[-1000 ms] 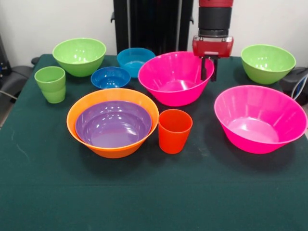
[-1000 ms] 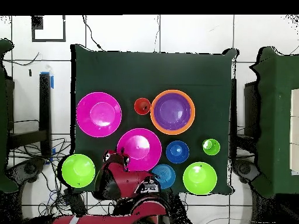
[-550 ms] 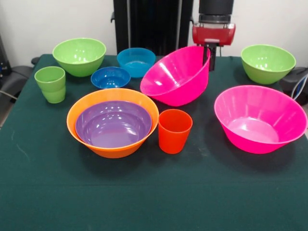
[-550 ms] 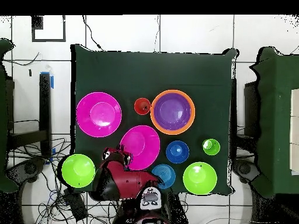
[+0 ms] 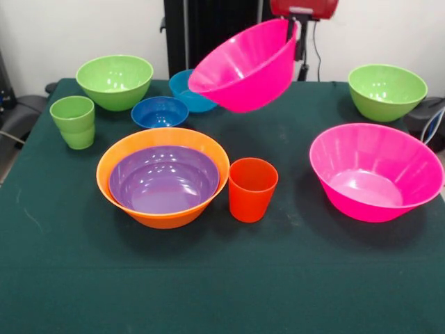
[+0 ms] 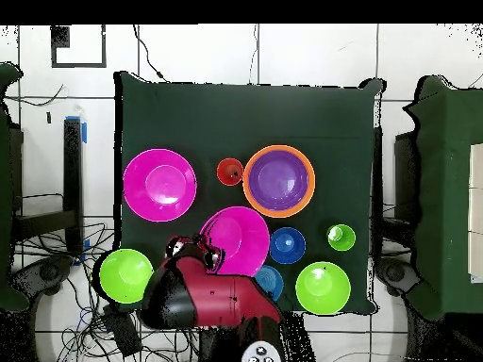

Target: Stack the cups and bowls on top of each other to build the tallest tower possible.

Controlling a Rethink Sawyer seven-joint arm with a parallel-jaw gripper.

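Now gripper (image 5: 297, 36) pinches pink bowl (image 5: 243, 66) by its rim, hanging tilted, clear of the table. Carry over purple bowl (image 5: 164, 178), level it, lower gently.

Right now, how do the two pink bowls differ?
The lifted pink bowl hangs clear of the table, clamped at its rim by the gripper; the other pink bowl rests on the cloth. The lifted one is tilted, its opening facing up at a slant; the resting one sits upright. Both are glossy, empty and look alike in size.
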